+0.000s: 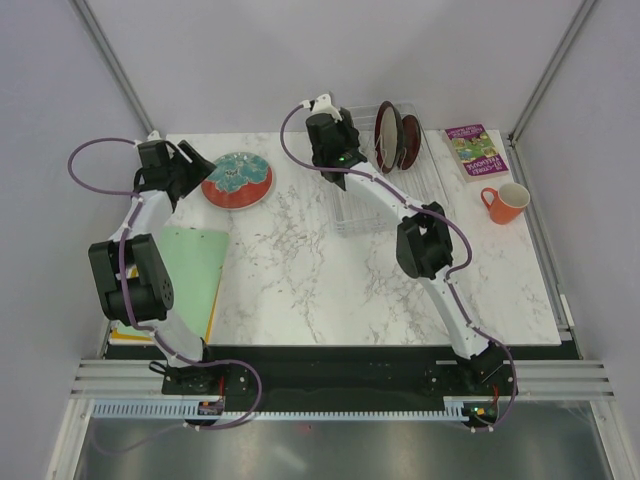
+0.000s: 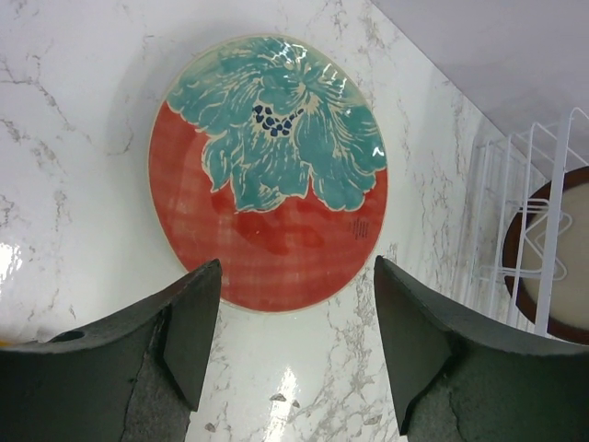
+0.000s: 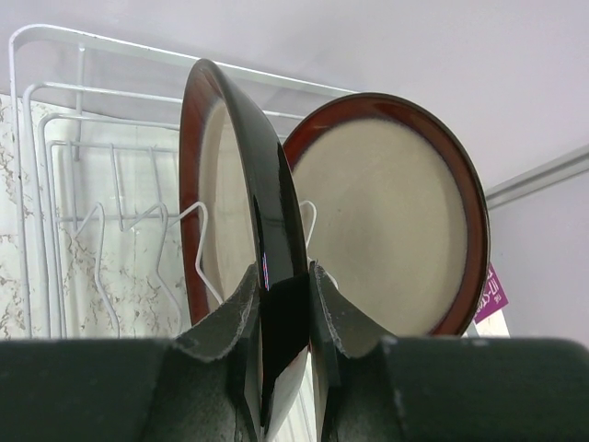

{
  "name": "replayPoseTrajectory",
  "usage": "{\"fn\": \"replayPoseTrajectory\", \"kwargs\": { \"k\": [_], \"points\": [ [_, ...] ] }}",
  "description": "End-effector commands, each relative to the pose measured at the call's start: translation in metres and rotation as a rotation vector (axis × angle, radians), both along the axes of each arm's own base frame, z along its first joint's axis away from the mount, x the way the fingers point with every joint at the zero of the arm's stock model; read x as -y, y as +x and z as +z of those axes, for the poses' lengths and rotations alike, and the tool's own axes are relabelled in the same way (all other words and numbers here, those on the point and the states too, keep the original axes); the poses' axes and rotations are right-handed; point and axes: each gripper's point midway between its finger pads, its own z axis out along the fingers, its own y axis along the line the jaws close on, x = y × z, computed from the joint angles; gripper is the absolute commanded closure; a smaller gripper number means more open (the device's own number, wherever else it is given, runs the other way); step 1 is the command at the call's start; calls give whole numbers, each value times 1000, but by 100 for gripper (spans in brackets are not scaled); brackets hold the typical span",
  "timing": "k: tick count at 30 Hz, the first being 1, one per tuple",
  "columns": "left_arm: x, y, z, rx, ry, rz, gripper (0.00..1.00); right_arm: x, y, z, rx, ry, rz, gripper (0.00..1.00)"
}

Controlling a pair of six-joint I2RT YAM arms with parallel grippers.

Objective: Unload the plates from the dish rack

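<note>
A red plate [image 1: 237, 180] with a teal flower lies flat on the marble table, left of the dish rack [image 1: 375, 205]. My left gripper [image 1: 198, 170] hovers just off its left edge, open and empty; in the left wrist view the plate [image 2: 267, 175] shows beyond the left gripper [image 2: 296, 269]. Two plates stand upright in the rack's far end. My right gripper [image 3: 283, 308] is shut on the dark rim of the nearer plate [image 3: 267, 203], seen edge-on. Behind it stands the other plate [image 3: 386, 216], cream with a dark red rim.
A purple book [image 1: 475, 150] lies right of the rack, with an orange mug [image 1: 505, 202] just in front of it. A green sheet [image 1: 190, 270] lies at the table's left edge. The rack's near slots [image 1: 360, 215] hold nothing.
</note>
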Motion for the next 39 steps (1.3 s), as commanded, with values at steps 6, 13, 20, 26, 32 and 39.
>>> {"fn": "replayPoseTrajectory", "kwargs": {
  "k": [6,13,20,26,32,39],
  "points": [
    [23,-6,30,73,-28,-67,26,43,-26,141,244,164,-91,100],
    [45,-12,38,95,-41,-137,26,51,-41,166,244,199,-62,100],
    [88,-28,64,202,-125,-294,25,58,-69,207,258,287,16,100],
    [138,-42,93,314,-174,-457,24,30,-98,225,202,473,242,100],
    [184,-60,105,391,-263,-566,24,-4,-134,237,116,658,466,100],
    [201,-77,116,456,-294,-578,24,-31,-171,250,52,858,648,100]
  ]
}}
